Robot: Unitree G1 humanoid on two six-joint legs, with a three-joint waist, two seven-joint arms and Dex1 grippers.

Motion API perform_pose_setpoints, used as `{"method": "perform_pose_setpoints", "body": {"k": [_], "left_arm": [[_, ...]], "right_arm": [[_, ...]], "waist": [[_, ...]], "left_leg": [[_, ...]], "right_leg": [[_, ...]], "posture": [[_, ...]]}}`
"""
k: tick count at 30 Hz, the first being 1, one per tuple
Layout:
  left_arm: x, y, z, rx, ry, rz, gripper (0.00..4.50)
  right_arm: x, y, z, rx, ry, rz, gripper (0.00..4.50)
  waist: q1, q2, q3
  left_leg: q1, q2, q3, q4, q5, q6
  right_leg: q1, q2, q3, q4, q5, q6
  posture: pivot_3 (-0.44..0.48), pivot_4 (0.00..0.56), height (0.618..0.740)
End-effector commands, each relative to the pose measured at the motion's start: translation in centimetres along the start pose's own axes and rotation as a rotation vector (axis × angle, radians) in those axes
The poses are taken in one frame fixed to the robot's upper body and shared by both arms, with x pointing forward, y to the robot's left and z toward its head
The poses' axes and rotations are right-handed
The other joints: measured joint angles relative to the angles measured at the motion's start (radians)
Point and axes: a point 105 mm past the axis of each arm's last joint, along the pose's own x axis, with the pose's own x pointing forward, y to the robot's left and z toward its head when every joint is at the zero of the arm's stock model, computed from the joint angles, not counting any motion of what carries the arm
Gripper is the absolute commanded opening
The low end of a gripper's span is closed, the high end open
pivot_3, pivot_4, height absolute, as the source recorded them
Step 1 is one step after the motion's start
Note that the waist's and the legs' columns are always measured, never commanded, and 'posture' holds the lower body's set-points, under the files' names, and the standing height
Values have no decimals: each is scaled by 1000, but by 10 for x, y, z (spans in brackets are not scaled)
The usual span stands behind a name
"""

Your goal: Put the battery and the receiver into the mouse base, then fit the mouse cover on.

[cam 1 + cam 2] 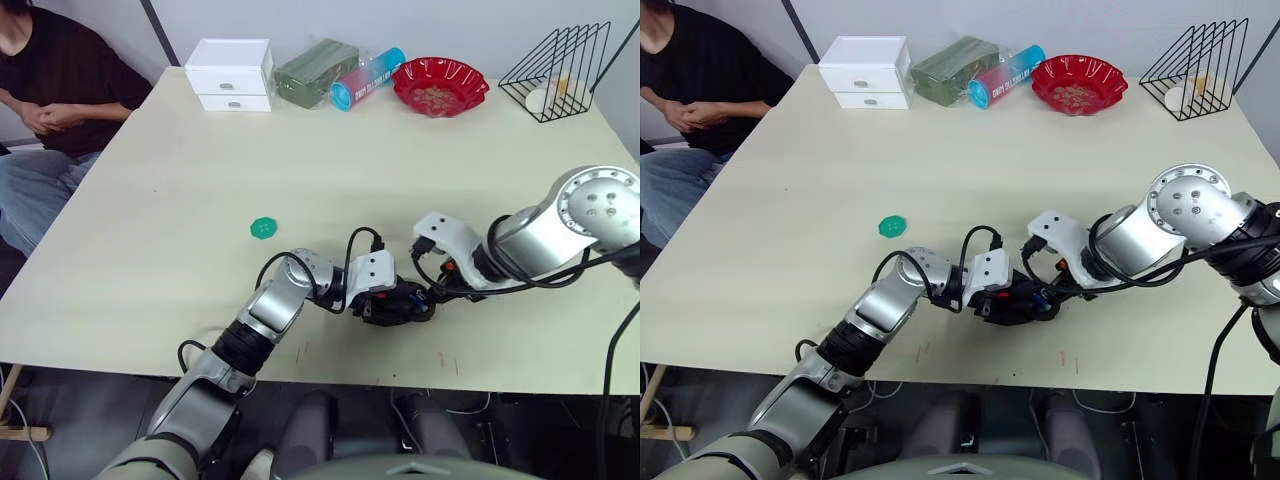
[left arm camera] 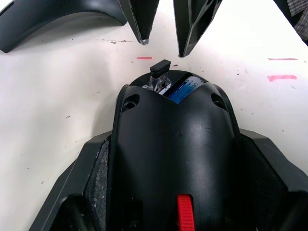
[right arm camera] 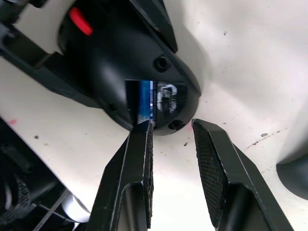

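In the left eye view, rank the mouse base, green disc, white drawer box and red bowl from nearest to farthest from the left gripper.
1. Mouse base: held in the left gripper, near table edge.
2. Green disc: mid-table, on the robot's left.
3. Red bowl: far edge, right.
4. White drawer box: far edge, left.

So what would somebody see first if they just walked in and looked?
Probably the two black-fingered grippers meeting near the table's front edge: the left gripper clasps the black oval mouse base, and the open right gripper points at its end. Inside the base sits the small blue battery. A green round disc lies alone farther out.
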Motion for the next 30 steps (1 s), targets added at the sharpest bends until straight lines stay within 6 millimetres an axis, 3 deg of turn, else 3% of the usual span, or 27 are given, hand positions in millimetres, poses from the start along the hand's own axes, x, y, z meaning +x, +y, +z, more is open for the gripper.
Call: {"method": "perform_pose_setpoints", "body": {"k": [1,7,12,16,25,30], "left_arm": [[7,-8,-18,-46,63,-27,2964],[4,-9,-18,-46,67,-29,2964],[1,-9,-18,-48,74,-28,2964],[-1,-9,-18,-51,79,-30,2964],[-5,-8,-17,-57,87,-28,2964],[-7,-9,-16,-63,91,-24,2964]], "right_arm": [[-25,1,11,-11,-121,1,1333],[-33,-1,-3,10,-188,-4,1333],[-34,-4,-8,77,-389,-11,1333],[-39,-1,-7,29,-577,-11,1333],[-38,1,-27,-56,-848,-56,1333],[-20,0,-54,-86,-897,-41,1333]], "waist": [[0,0,0],[0,0,0],[-1,0,0],[-2,0,0],[-3,-2,1],[-3,-3,1]], "left_leg": [[0,0,0,0,0,0],[-1,0,-1,-1,0,0],[-3,0,-1,-2,0,0],[-2,0,-1,-1,0,0],[1,-1,0,-1,0,0],[3,-1,1,-1,0,0]], "right_leg": [[0,0,0,0,0,0],[0,0,-1,-1,0,0],[-1,0,-1,-3,0,1],[-1,2,-1,-2,1,1],[0,6,2,0,0,1],[1,8,3,1,0,1]], "posture": [[0,150,740],[0,150,740],[0,150,740],[0,150,740],[0,150,740],[0,150,740]]}}
